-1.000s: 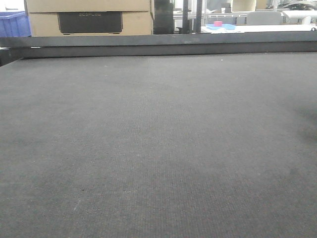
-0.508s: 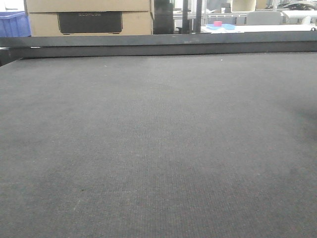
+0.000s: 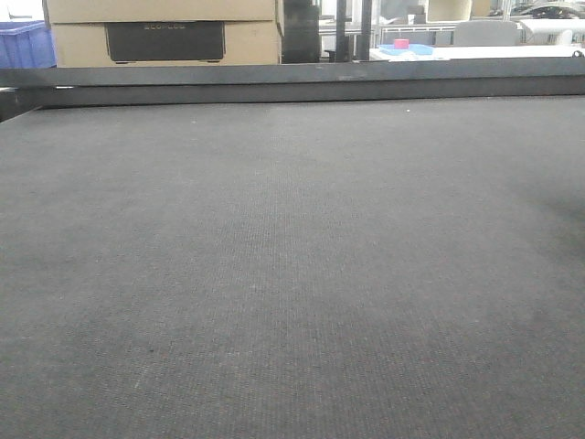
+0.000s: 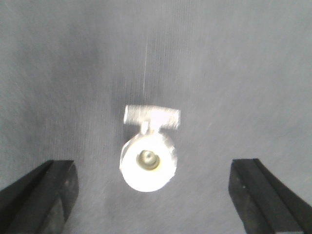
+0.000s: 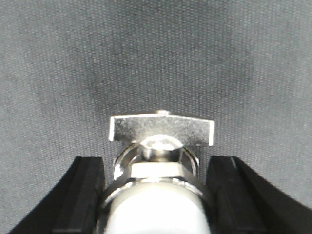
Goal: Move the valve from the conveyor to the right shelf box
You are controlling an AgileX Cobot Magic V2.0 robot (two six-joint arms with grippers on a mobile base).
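Valve point(image 5: 161, 130), bright metal with a flat T-handle over a hex nut, sits between the fingers point(image 5: 85, 195) of the right gripper point(image 5: 157, 163). The two black fingers press against either side of its round body, clamped on it. The woven grey conveyor point(image 5: 156, 58) fills the view behind.

A second valve point(image 4: 148, 148) of the same kind lies on the belt under the left gripper point(image 4: 152, 168). That gripper's fingers point(image 4: 44, 195) stand wide apart, well clear of the valve on both sides (this view is somewhat blurred).

In the front view the belt runs away to a dark rail point(image 3: 292, 82) at its far edge.

Beyond the rail:
- **Far left:** a blue crate point(image 3: 23, 46), whose inside cannot be seen.
- **Beside the crate:** stacked cardboard boxes point(image 3: 78, 46), closed, the lower one bearing a dark panel point(image 3: 164, 41).
- **Far right:** a shallow blue tray point(image 3: 416, 49) on a pale surface, holding a small pink object point(image 3: 400, 43).

Set against the front view of half a second and one second ago, nothing has visibly changed. The rail, crate, boxes, tray and pink object all lie where they did, and the belt looks the same.
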